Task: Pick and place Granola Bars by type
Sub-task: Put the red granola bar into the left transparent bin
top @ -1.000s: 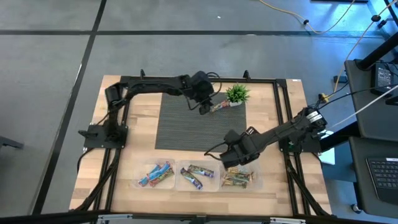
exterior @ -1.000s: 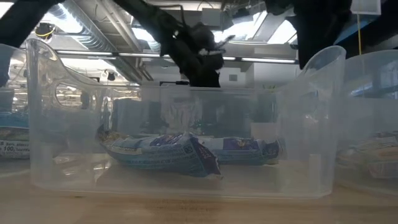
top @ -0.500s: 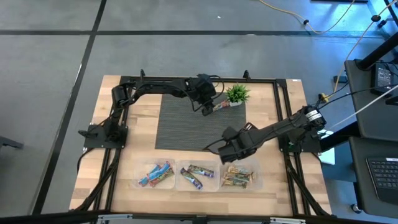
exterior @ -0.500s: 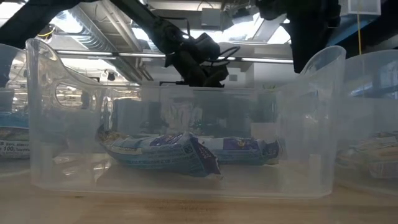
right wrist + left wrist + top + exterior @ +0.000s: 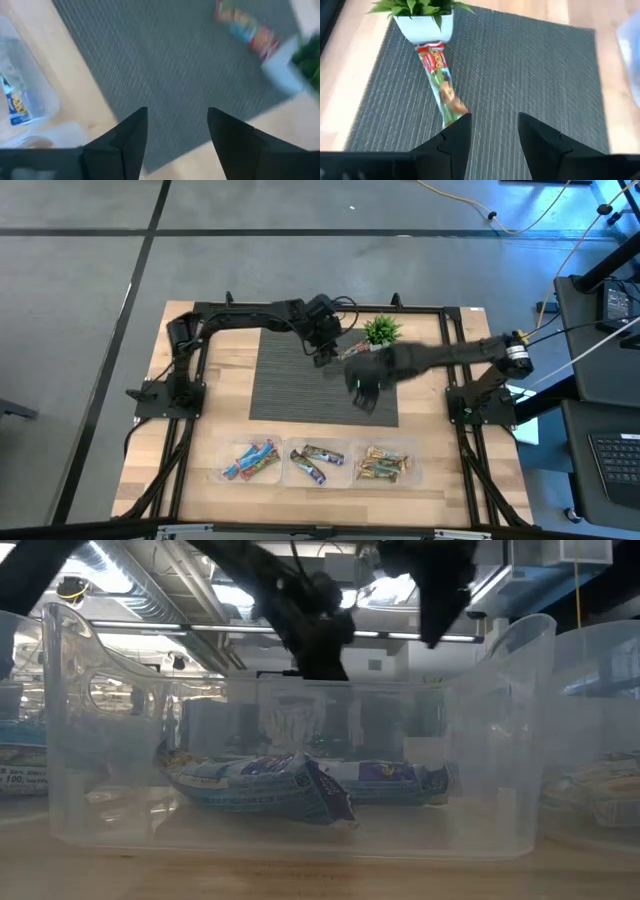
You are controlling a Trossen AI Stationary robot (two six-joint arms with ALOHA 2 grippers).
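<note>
One loose bar lying flat on the grey mat, one end touching the white pot of the plant, red and green wrapper showing. Seen also in the right wrist view, next to the pot.

Left gripper just beside the bar's free end, fingers parted and empty, the bar running off to one side of the gap rather than between them. In the high view, left gripper at the mat's far edge, close to the plant.

Right gripper above the mat, fingers spread, nothing held. In the high view, right gripper over the right part of the mat, its arm reaching in from the table's right side, blurred.

Other bars already sorted in three clear bins along the near edge of the table: blue bars in the left bin, dark multicolour bars in the middle bin, tan bars in the right bin.

In the low view, middle bin filling the picture, two bars resting on its floor, both arms dark against the ceiling lights behind.
</note>
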